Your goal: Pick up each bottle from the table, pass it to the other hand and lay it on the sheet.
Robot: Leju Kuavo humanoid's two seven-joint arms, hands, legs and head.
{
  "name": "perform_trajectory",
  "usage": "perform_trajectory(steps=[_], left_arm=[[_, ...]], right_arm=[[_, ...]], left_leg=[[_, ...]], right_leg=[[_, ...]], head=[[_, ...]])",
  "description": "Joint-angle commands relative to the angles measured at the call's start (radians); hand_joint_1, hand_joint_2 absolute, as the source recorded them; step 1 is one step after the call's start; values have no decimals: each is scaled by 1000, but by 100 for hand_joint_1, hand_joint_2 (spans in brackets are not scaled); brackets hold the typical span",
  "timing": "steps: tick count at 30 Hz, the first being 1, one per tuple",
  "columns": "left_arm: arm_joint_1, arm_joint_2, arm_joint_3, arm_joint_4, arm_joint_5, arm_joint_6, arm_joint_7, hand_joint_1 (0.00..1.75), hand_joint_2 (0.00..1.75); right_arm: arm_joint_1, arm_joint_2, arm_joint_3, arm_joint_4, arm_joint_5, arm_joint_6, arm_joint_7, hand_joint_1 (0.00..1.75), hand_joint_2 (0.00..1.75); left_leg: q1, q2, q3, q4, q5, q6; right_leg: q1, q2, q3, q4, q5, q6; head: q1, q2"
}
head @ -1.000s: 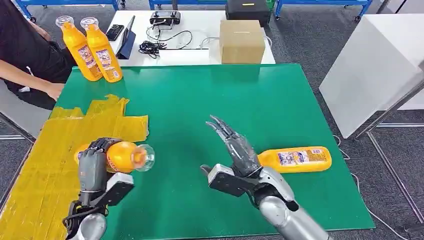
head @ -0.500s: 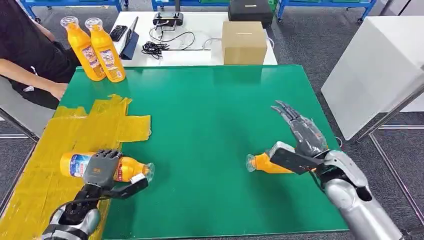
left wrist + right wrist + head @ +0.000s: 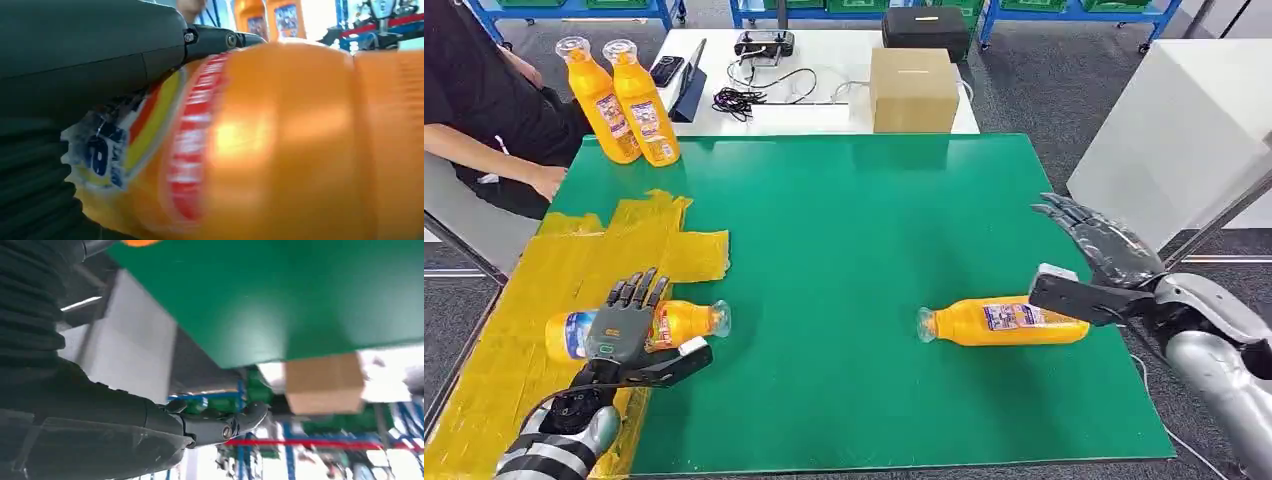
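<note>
The robot's left hand [image 3: 629, 325] rests, fingers spread, atop an orange juice bottle [image 3: 674, 324] lying on the yellow sheet [image 3: 514, 330]. Its right hand [image 3: 1104, 268], fingers released, hovers at the base of a second bottle [image 3: 1004, 322] lying on the green table [image 3: 844, 230].

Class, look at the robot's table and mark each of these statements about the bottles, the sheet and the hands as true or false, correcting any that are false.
1. Two orange plastic bottles stand upright at the far left corner of the green table. True.
2. The left hand rests over an orange bottle lying on the yellow sheet. True.
3. The right hand grips the lying orange bottle with a blue label. False: its fingers are spread, and that bottle lies on the green table.
4. The brown cardboard box sits on the yellow sheet. False: it sits on the white table beyond the green one.
</note>
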Motion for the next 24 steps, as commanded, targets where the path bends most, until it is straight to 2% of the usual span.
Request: perform_trajectory(steps=[1,2,3,6,9,11,14,17,22,24], left_arm=[[35,11,21,-80,205,-52,-115,0,0],[44,8,29,-90,227,-63,-120,0,0],[70,-8,66,-131,377,-81,-212,0,0],[132,-52,145,-254,680,-147,-369,0,0],[180,-65,168,-367,793,-181,-427,0,0],[179,-72,165,-412,818,-192,-419,0,0],[180,-72,164,-410,820,-193,-413,0,0],[202,-85,176,-441,897,-214,-463,0,0],[253,-105,187,-562,1007,-276,-488,0,0],[257,-105,188,-574,1008,-278,-485,0,0]], right_arm=[[-9,-108,66,81,-13,55,14,0,175],[-2,-110,66,82,-12,50,21,0,175],[7,-122,74,82,-10,48,25,0,175],[45,-156,75,84,-20,55,36,0,175],[107,-171,46,77,-23,54,37,0,175],[85,-136,67,91,3,62,51,0,175],[78,-135,74,95,9,63,52,0,175],[97,-119,79,123,20,66,49,0,175],[85,9,126,250,144,3,39,0,175],[80,24,136,268,158,-7,36,0,175]], left_leg=[[0,3,-2,0,-1,-1],[0,2,-2,-1,-1,-1],[1,4,-6,0,-1,-2],[1,4,-9,-1,-1,-1],[1,3,-11,0,-1,-1],[2,3,-13,0,-1,-1],[1,5,-14,0,-1,-1],[1,5,-15,-1,-1,-1],[3,7,-13,-2,-1,-1],[3,7,-12,-3,-1,-2]], right_leg=[[0,2,-2,-1,0,0],[0,2,-3,-1,0,0],[1,3,-7,-1,1,0],[1,3,-10,-2,0,0],[1,2,-12,-2,0,0],[1,2,-14,-2,0,0],[1,4,-16,-2,0,0],[1,5,-16,-3,1,0],[3,6,-14,-6,2,0],[3,7,-14,-6,2,0]], head=[[0,0],[0,0],[1,0],[0,0],[0,0],[0,0],[0,0],[0,0],[0,0],[0,0]])
